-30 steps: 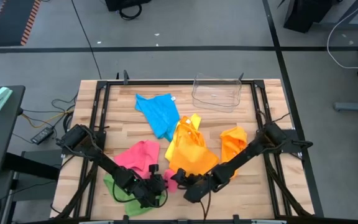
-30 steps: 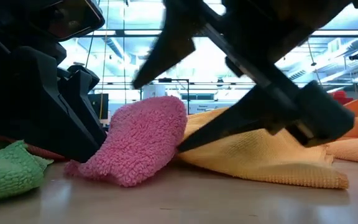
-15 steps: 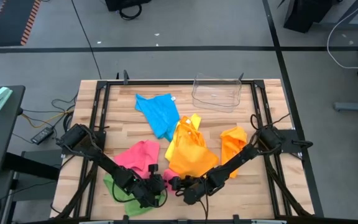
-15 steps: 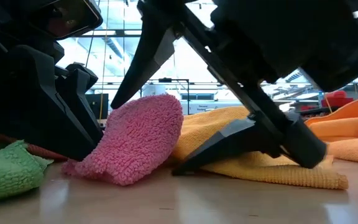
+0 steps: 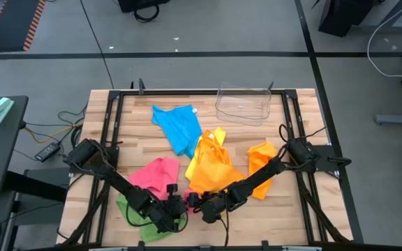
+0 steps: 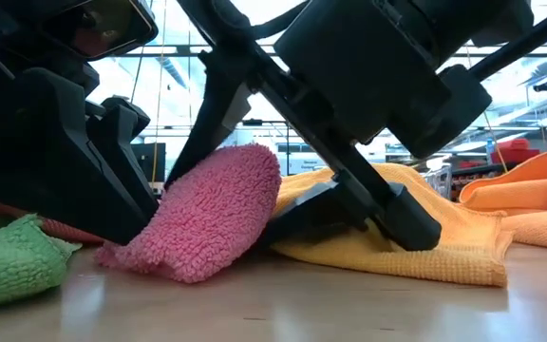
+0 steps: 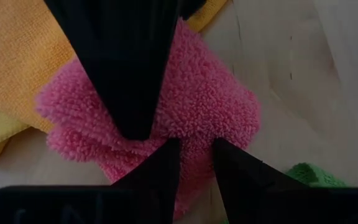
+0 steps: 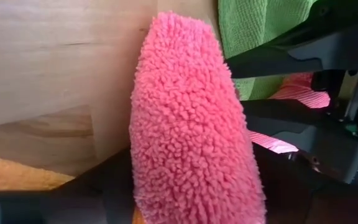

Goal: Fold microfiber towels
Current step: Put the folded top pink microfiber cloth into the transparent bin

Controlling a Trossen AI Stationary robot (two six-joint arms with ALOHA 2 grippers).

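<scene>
Not much done: blue (image 5: 179, 127), yellow (image 5: 212, 167), orange (image 5: 260, 161) & green (image 5: 132, 210) towels lie messy on desk (image 5: 128, 143). Left gripper (image 5: 178, 206) pinches pink towel (image 5: 155, 173) corner at front; right gripper (image 5: 196, 202) part open around it.

Pink towel (image 6: 207, 214) fuzzy and bright, green towel (image 6: 12, 256) beside it, yellow towel (image 6: 397, 228) behind, blue towel (image 5: 179, 127) beyond, orange towel (image 5: 262, 155) too.

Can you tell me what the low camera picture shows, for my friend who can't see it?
A bunched corner of the pink towel sits on the wooden table with dark robot arms on both sides of it. The right gripper has one finger above and one below it. A yellow towel lies behind; a green towel is beside it.
</scene>
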